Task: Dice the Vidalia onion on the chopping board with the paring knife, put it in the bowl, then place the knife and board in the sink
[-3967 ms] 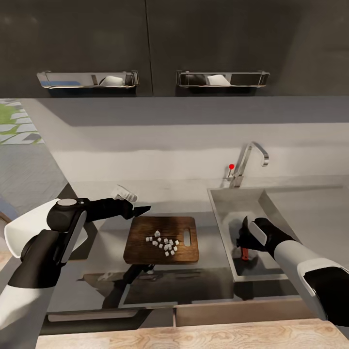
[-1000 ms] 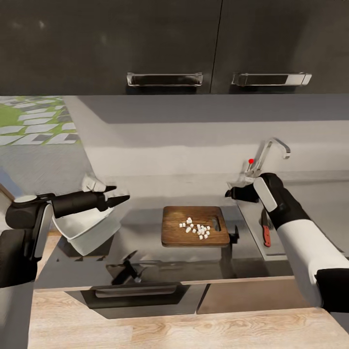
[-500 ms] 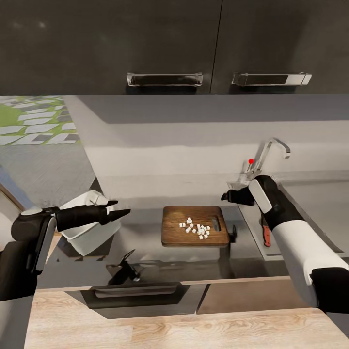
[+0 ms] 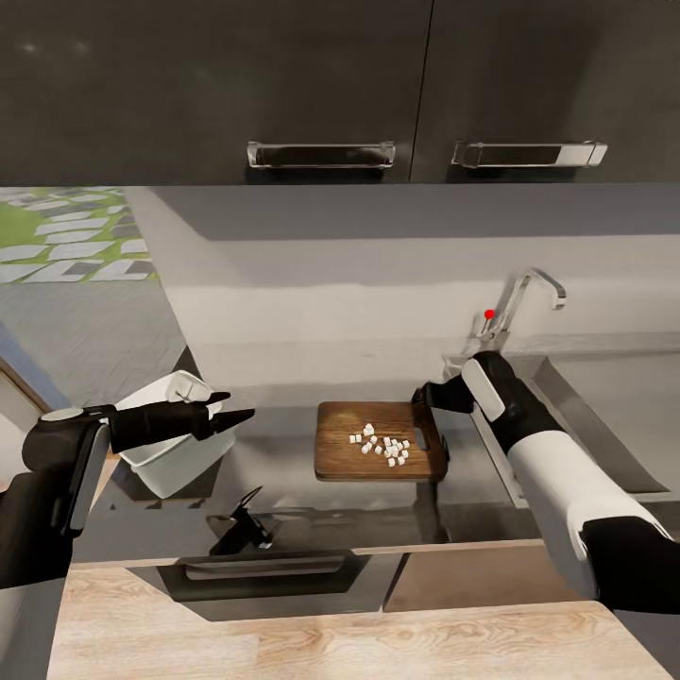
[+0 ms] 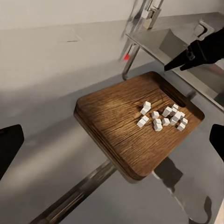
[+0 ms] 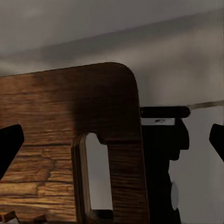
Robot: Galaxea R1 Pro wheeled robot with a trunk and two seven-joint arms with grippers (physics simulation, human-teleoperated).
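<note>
The brown chopping board [image 4: 345,457] lies on the grey countertop [image 4: 274,453] with several white onion cubes [image 4: 381,446] on it. My right gripper [image 4: 423,397] hovers open just above the board's far right corner, beside its handle slot [image 6: 99,173]; its fingertips [image 6: 10,143] stand wide apart. My left gripper [image 4: 232,407] is open, held above the counter left of the board, in front of the white bowl [image 4: 170,451]. The left wrist view shows the board [image 5: 116,121], the cubes [image 5: 163,116] and the right gripper [image 5: 186,57]. The sink [image 4: 576,416] is at the right. My right arm hides the knife.
The chrome tap [image 4: 518,300] with a red dot stands behind the sink. Dark wall cabinets [image 4: 331,85] with bar handles hang overhead. The counter's left end is just beyond the bowl, with tiled floor past it. A wooden surface [image 4: 331,642] runs along the near edge.
My right gripper has swung left from the tap to the board's far right corner, its arm now covering the knife lying in the sink. The left arm barely moved.
</note>
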